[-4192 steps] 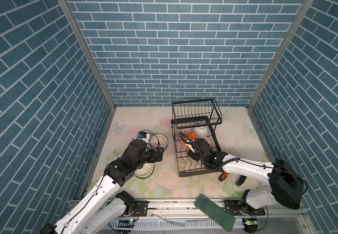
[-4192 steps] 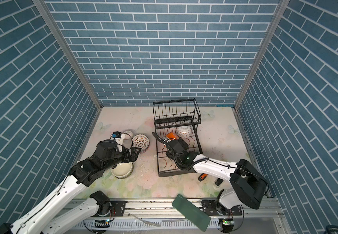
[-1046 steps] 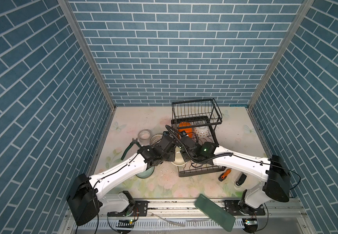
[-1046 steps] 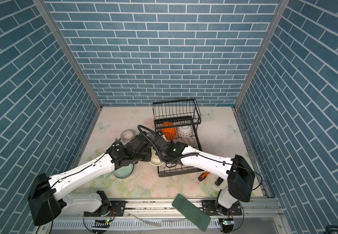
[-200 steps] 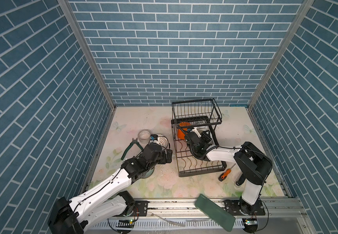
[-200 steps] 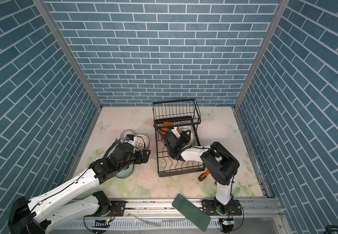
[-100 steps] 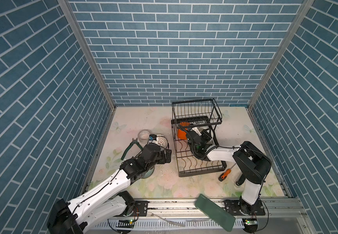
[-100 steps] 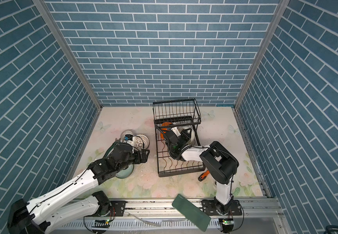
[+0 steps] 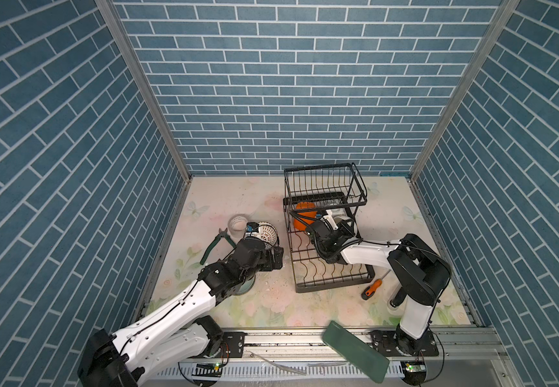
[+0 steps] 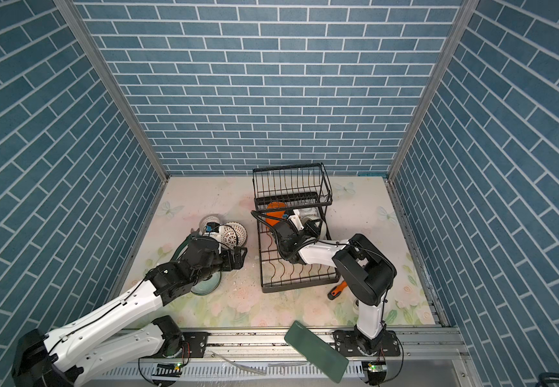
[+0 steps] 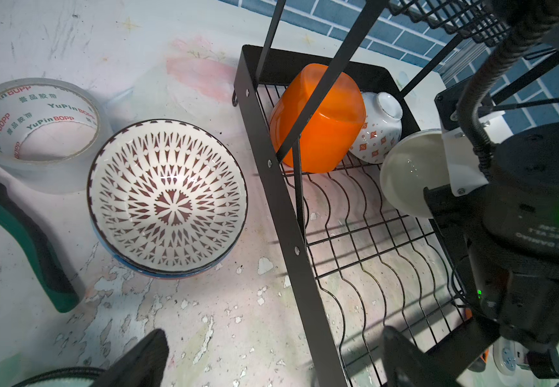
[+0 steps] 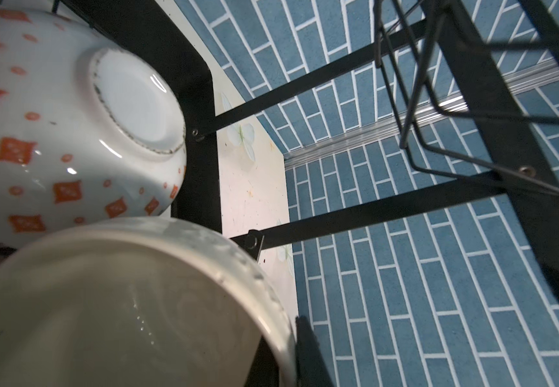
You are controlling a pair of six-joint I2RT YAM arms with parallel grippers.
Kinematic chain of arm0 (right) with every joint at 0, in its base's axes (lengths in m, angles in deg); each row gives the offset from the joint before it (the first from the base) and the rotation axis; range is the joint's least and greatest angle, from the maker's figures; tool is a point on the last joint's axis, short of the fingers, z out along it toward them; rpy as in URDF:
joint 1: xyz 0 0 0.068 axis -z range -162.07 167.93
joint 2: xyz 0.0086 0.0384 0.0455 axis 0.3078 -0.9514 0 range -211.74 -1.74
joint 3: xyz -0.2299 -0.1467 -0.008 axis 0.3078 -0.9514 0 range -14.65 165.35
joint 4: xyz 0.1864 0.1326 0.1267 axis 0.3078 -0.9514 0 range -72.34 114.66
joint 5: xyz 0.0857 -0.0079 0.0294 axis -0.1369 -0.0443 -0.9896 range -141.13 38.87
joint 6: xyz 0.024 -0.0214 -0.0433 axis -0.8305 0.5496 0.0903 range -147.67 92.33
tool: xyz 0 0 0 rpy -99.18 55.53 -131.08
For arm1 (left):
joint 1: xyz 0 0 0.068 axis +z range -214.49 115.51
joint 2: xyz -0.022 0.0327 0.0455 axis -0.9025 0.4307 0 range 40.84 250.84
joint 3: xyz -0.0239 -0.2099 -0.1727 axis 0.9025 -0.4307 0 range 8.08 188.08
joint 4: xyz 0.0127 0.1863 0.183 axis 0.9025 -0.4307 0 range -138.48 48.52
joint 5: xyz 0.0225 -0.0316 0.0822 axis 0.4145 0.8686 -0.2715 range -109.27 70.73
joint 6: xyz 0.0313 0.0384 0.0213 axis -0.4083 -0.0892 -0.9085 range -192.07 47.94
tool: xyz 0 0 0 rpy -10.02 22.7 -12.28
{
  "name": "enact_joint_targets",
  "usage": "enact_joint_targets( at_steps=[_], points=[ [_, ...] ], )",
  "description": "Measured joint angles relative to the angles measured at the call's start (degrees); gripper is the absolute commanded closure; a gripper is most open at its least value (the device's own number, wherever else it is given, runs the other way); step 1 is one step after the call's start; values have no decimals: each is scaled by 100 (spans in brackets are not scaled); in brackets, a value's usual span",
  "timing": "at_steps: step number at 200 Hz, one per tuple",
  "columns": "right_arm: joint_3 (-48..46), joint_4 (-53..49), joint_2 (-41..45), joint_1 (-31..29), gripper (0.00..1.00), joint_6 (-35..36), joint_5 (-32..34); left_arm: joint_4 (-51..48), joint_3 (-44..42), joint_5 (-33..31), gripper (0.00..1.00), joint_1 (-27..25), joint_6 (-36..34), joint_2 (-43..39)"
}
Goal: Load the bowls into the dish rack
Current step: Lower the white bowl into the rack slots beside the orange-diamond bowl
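The black wire dish rack stands at mid-right in both top views. Its lower tier holds an orange bowl and a white bowl with orange diamonds, both tipped over. My right gripper is shut on the rim of a cream bowl beside them. My left gripper hangs open and empty over the rack's left edge. A black-and-white patterned bowl sits nested in a blue bowl on the table.
A pale green bowl lies partly under my left arm. A tape roll and green-handled pliers lie left of the patterned bowl. An orange screwdriver lies by the rack's front right corner.
Five seconds ago both grippers met at the rack's left edge around the cream bowl. Now the right one holds it deeper in the lower tier and the left has drawn back. Hardly anything moved in the last second.
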Motion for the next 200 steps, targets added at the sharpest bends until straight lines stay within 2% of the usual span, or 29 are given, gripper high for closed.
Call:
enact_joint_targets(
  at_steps=[33,130,200],
  points=[
    [258,-409,-175,22,100,-284,76,2,0,26,0,20,0,0],
    [796,-920,-612,52,100,-490,374,37,-92,70,0,90,-2,0],
    [1342,-2275,-973,4,100,-1646,623,109,-184,153,0,151,0,0]
  ],
)
